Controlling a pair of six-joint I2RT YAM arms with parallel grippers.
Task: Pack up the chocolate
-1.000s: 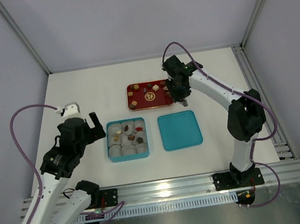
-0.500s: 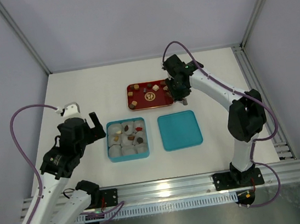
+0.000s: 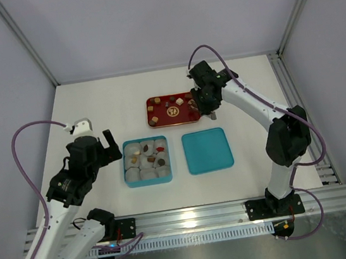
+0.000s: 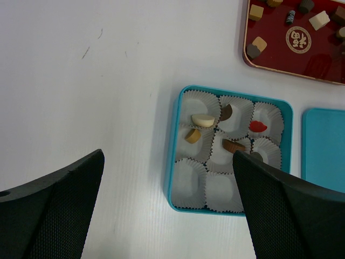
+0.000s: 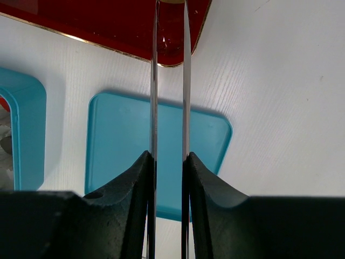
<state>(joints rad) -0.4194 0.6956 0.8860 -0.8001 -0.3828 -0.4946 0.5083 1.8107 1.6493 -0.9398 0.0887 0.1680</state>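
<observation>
Small chocolate pieces lie on the red tray (image 3: pixel 159 122), among them a cream one (image 4: pixel 319 20) and a tan one (image 4: pixel 256 47). Others sit in paper cups in the teal box (image 4: pixel 176 162), such as a cream piece (image 4: pixel 202 120) and a brown one (image 4: pixel 233 145). My right gripper (image 5: pixel 170 4) hangs over the tray's right end (image 5: pixel 108 27), its thin blades close together with a tan sliver of chocolate between the tips at the frame's top edge. Left of the box my left gripper (image 4: pixel 167 162) hovers wide open and holds nothing.
The teal lid (image 3: pixel 207 150) lies flat right of the box, below the tray; it also shows in the right wrist view (image 5: pixel 124 145). Several paper cups in the box's near row (image 4: pixel 207 186) hold nothing. Metal frame posts stand at the table's back corners.
The right gripper has narrowed slightly and lifted a little at the tray's right end. The left arm has not moved.
</observation>
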